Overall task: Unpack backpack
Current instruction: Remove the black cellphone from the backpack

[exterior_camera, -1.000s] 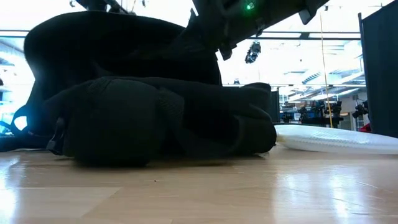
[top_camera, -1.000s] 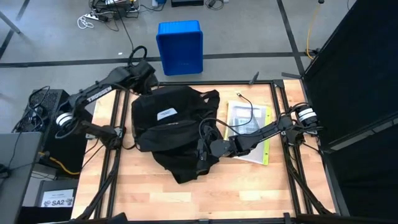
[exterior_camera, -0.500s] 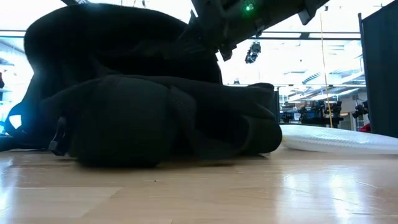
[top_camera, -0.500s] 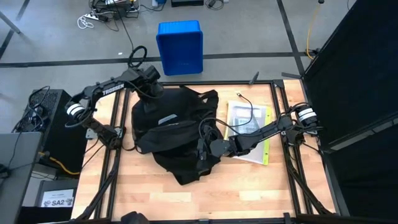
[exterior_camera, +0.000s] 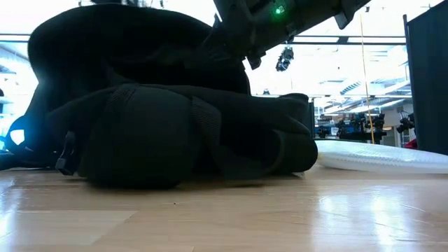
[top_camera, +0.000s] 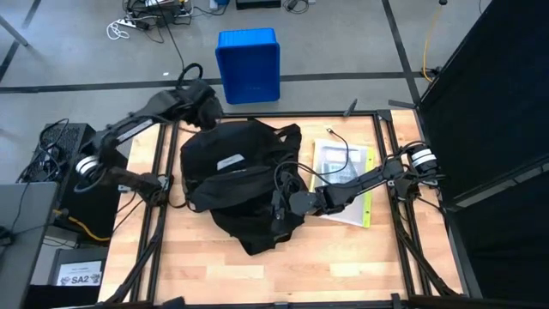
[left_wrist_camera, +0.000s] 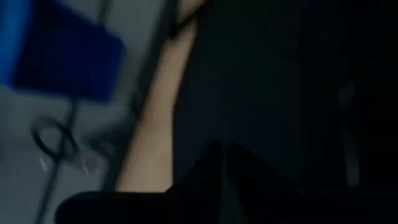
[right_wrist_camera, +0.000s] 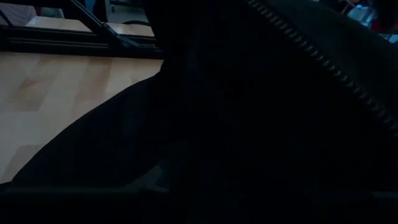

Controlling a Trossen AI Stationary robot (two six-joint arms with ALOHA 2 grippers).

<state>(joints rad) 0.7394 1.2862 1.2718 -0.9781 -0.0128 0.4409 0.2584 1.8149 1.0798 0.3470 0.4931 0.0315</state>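
The black backpack [top_camera: 236,184] lies flat on the wooden table, its white label [top_camera: 230,160] facing up; it fills the low view [exterior_camera: 161,126]. My left gripper [top_camera: 204,110] hangs shut over the backpack's far left end, its closed fingers [left_wrist_camera: 224,177] dark against the black fabric [left_wrist_camera: 298,93]. My right gripper [top_camera: 280,210] comes in from the table's right and is shut on the backpack's right near side, where black fabric and a zipper [right_wrist_camera: 323,62] fill its wrist view. My left gripper is shut just above the backpack's far end; whether it has any fabric or cord between its fingers I cannot tell. My right gripper holds black fabric on the backpack's right near side [top_camera: 273,206], reaching in nearly level from the table's right. The dark fabric hides the fingers. The bulk of the backpack rests on the table.
A blue plastic bin [top_camera: 249,64] stands on the floor beyond the far edge. A clear sleeve of papers with a yellow edge [top_camera: 343,176] lies on the table under my right arm, seen as a pale sheet [exterior_camera: 381,157] in the low view. Bare wood lies along the near edge.
My left gripper has dipped onto the backpack's far left end and then come back up toward the far left corner. The backpack's upper fabric with the label has shifted a little toward the near edge, and its near bulge stands slightly fuller.
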